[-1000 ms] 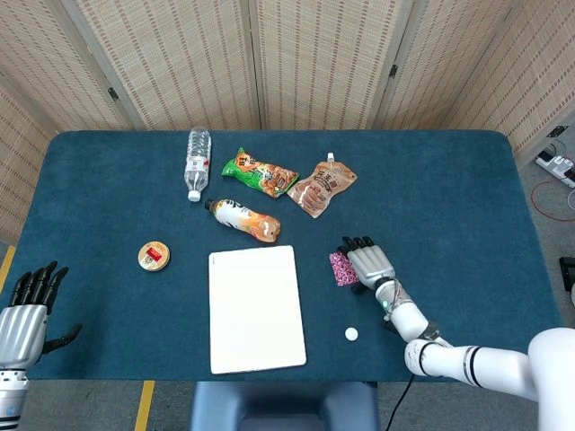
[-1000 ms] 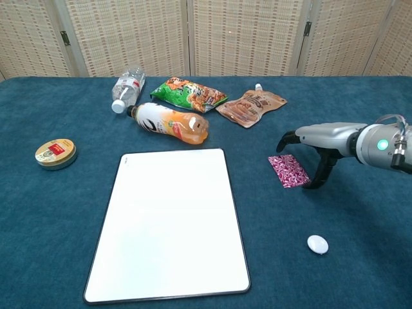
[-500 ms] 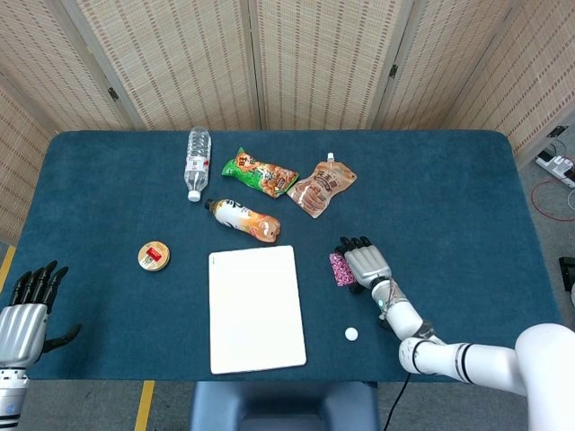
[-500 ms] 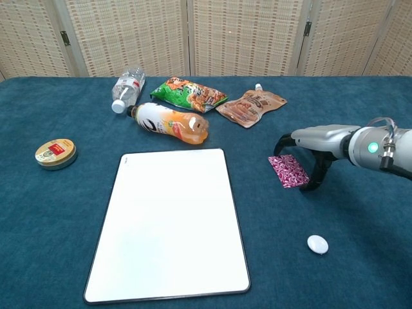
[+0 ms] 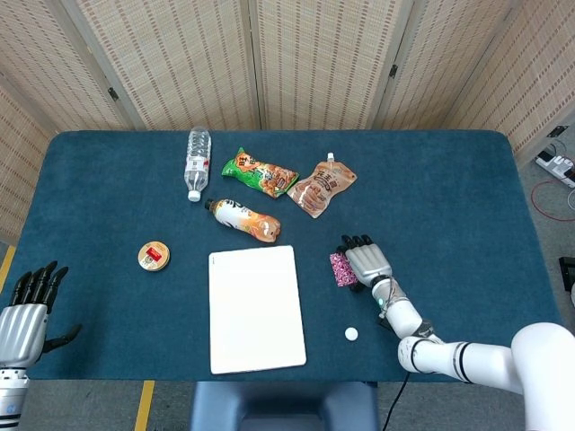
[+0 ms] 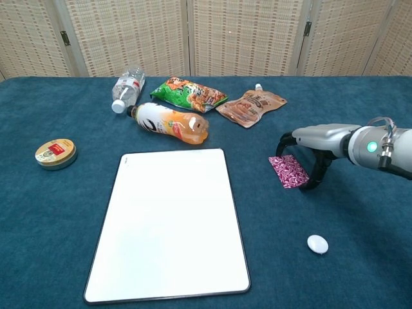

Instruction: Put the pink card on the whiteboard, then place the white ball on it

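Chest view: my right hand (image 6: pixel 308 149) arches over pink card (image 6: pixel 288 170), fingers spread, nothing gripped; card's long axis runs roughly front to back.

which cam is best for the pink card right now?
Chest view. The pink card lies flat and nearly fully visible there, with the right hand arched over it, fingertips down beside it. In the head view the card is a small sliver, partly hidden under that hand.
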You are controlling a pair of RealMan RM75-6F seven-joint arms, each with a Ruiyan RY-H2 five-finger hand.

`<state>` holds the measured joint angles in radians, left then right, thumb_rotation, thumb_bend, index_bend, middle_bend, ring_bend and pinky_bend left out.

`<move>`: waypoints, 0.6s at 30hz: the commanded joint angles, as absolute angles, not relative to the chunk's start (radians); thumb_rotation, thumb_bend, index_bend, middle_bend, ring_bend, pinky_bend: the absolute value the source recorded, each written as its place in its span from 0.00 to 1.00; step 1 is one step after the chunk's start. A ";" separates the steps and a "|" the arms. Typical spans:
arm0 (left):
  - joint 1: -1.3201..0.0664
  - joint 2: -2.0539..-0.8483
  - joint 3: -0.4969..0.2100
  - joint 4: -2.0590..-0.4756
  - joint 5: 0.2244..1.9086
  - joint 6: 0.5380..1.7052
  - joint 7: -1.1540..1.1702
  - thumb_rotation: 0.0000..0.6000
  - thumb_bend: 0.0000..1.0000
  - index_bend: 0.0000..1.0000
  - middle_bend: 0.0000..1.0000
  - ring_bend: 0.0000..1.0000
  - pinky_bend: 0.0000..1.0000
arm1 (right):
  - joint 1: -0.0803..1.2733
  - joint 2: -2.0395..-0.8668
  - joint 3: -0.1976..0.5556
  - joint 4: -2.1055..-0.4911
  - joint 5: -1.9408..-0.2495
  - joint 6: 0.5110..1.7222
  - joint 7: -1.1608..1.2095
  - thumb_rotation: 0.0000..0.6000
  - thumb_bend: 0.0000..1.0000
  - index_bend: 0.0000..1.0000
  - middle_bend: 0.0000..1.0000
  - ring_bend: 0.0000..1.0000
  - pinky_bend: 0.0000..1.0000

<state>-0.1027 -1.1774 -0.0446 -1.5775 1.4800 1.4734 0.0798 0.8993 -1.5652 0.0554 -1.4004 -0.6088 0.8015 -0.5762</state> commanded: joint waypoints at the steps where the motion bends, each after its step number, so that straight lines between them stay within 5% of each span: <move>1: -0.103 -1.178 -0.044 -1.577 1.481 1.473 0.080 1.00 0.25 0.08 0.02 0.05 0.00 | 0.895 -1.570 0.057 -1.395 -0.620 0.809 -0.566 1.00 0.29 0.27 0.06 0.01 0.00; 18: -0.096 -1.169 -0.044 -1.595 1.482 1.486 0.089 1.00 0.25 0.08 0.02 0.05 0.00 | 0.876 -1.527 0.079 -1.504 -0.812 0.858 -0.499 1.00 0.29 0.28 0.08 0.00 0.00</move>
<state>-0.0970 -1.1697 -0.0439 -1.5932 1.4817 1.4845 0.0885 0.8756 -1.5390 0.0715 -1.4725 -0.7744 0.8502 -0.5132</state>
